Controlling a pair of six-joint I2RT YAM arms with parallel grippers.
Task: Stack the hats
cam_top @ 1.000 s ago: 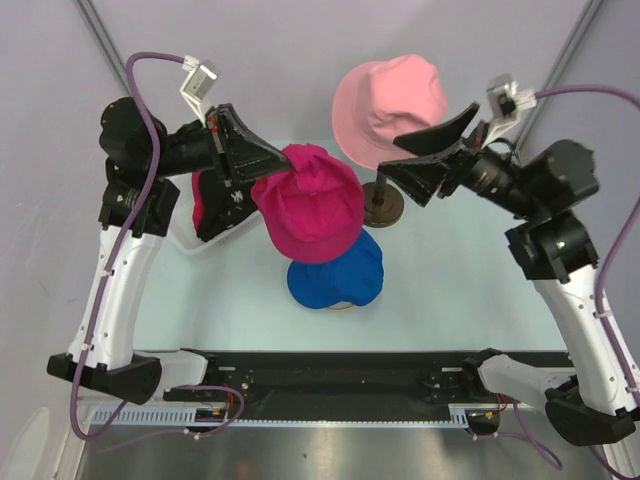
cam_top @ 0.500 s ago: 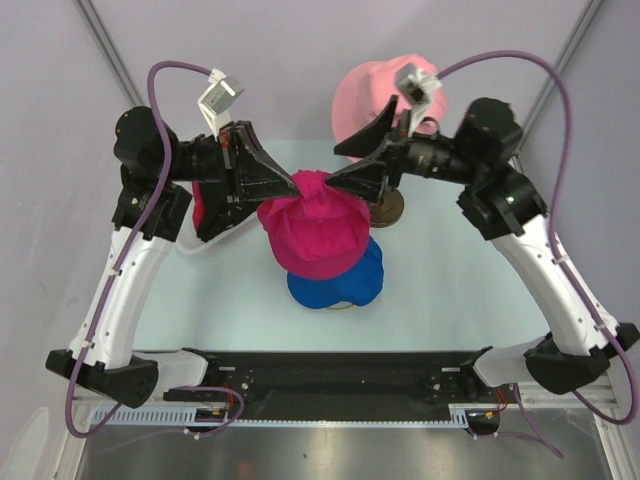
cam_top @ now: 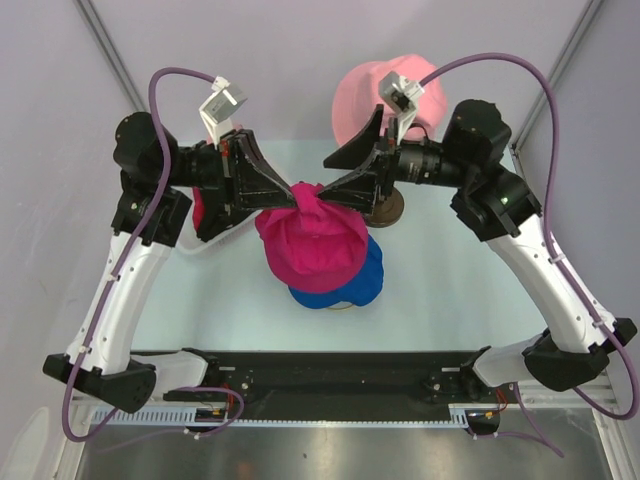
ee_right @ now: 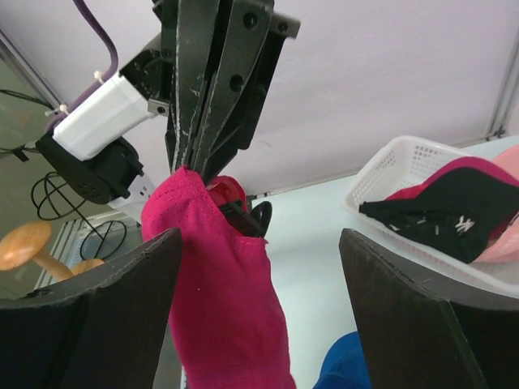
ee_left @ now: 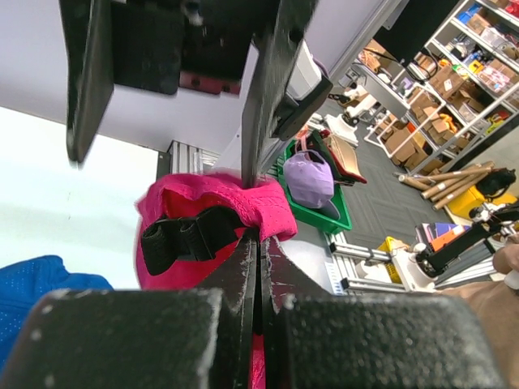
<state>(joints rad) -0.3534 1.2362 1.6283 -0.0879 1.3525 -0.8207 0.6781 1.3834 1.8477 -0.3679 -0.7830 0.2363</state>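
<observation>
Left pincer (cam_top: 297, 195) clamped tight on magenta cap (cam_top: 312, 240) edge; cap hangs below it. Right pincer (cam_top: 325, 178) spread wide, holding nothing, tips near pinched fabric. Blue cap (cam_top: 365, 282) underneath magenta cap.

The right gripper (cam_top: 322, 180) has swung in from the far right, its open jaws now flanking the magenta cap's (cam_top: 315, 235) pinched top.

L gripper (cam_top: 293, 193) & magenta cap (cam_top: 312, 238) block R gripper (cam_top: 322, 177) ahead.

Counting now — magenta cap (cam_top: 310, 238): one | blue cap (cam_top: 352, 285): one | pink bucket hat (cam_top: 352, 95): one | white basket (ee_right: 389, 166): one | brown stand (cam_top: 384, 211): one
</observation>
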